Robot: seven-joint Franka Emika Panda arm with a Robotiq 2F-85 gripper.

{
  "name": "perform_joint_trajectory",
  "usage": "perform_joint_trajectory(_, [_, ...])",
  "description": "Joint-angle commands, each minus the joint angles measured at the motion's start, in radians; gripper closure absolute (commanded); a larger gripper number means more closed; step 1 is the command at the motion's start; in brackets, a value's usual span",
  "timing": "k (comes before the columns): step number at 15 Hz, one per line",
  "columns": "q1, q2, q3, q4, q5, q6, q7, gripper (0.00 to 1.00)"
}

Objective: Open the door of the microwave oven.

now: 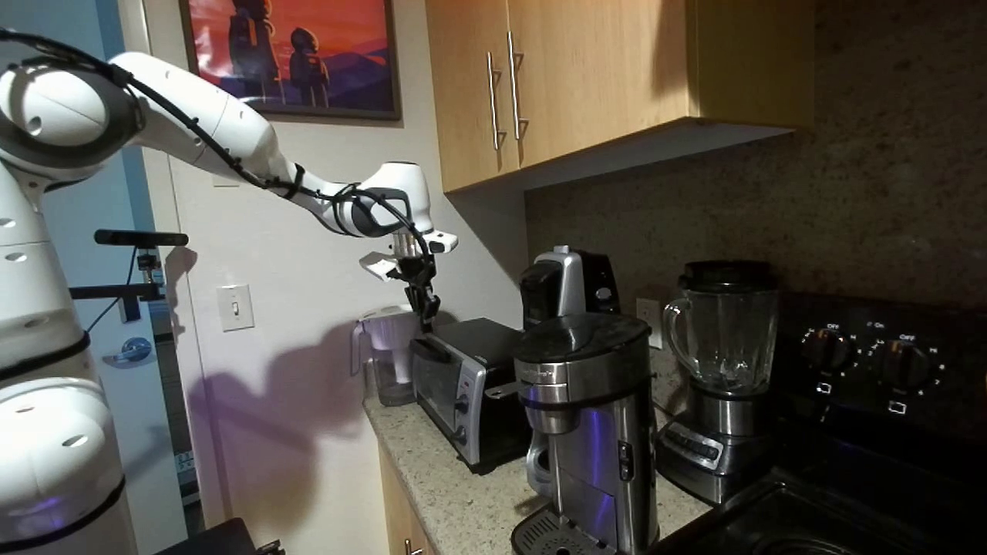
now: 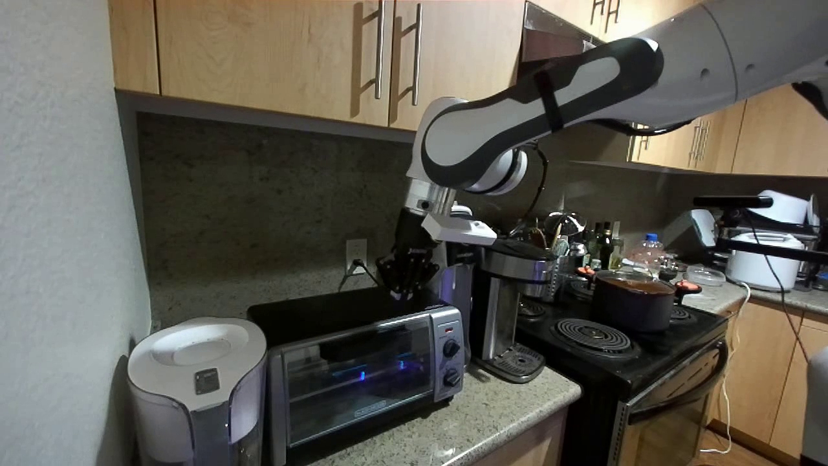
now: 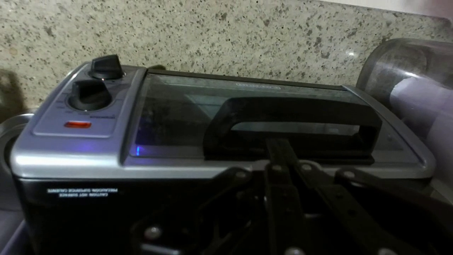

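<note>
Points the tool (image 3: 283,147) downward, clenched with its fingertips (image 3: 276,150) side by side, near the front upper edge of the toaster oven (image 1: 472,393). In the wrist view, overlaps the near part of the black handle (image 3: 300,109); cannot tell whether touching it. Below, across most of the oven's front, the dark glass door (image 2: 359,382), closed, with the handle along its upper edge. Beside the door, a silver control panel (image 3: 102,128) with two black knobs (image 3: 90,95) and a small red-orange indicator (image 3: 77,124). Under the oven, a speckled countertop (image 1: 470,497). Just beside one end of the oven, a white-lidded pitcher (image 2: 194,398); near the knob end, a tall steel coffee maker (image 1: 590,432). Behind that, in an exterior view, a silver-and-black machine (image 1: 570,285), and to its side a glass blender (image 1: 729,347). Farther off, a black stove (image 2: 656,359), bearing a dark pot (image 2: 631,304). Overhead in both exterior views, light wood cabinets (image 2: 265,58).
</note>
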Motion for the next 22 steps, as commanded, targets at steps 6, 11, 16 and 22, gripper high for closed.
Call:
perform_joint_trajectory(6, [-0.011,0.048,-0.001,0.018,0.004,-0.011,0.027,0.98])
perform_joint_trajectory(11, [-0.004,0.070,0.009,0.024,0.000,-0.012,0.033,0.98])
perform_joint_trajectory(16, [-0.002,0.074,0.008,0.026,0.000,-0.015,0.037,0.98])
perform_joint_trajectory(22, [0.000,0.071,0.010,0.025,-0.005,-0.035,0.063,0.98])
